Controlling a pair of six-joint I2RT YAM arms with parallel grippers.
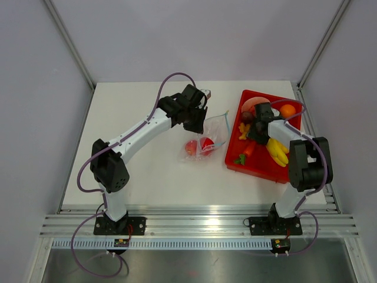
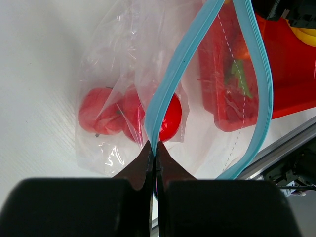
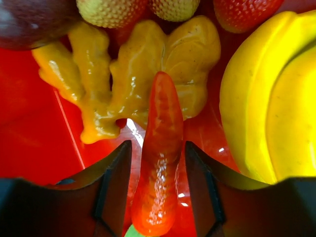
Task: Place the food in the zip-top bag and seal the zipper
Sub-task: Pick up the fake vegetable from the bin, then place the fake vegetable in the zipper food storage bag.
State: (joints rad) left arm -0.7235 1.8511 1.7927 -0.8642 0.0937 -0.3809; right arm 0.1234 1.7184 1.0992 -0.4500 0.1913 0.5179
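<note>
The clear zip-top bag (image 1: 207, 134) lies on the table left of the red tray, mouth open. My left gripper (image 1: 200, 119) is shut on its light blue zipper (image 2: 182, 59); the fingertips pinch the strip in the left wrist view (image 2: 154, 148). Two red tomato-like food pieces (image 2: 101, 111) (image 2: 170, 118) lie inside the bag (image 2: 123, 54). My right gripper (image 1: 254, 137) is low in the tray, open, with a long red-orange carrot (image 3: 159, 163) between its fingers (image 3: 116, 177) and a gap on each side.
The red tray (image 1: 231, 154) also holds yellow bananas (image 1: 277, 152), an orange (image 1: 287, 110), a dark purple piece (image 1: 247, 116) and a lumpy yellow piece (image 3: 148, 64). Strawberries (image 3: 244, 12) lie beyond it. The tray's left rim is close to the bag.
</note>
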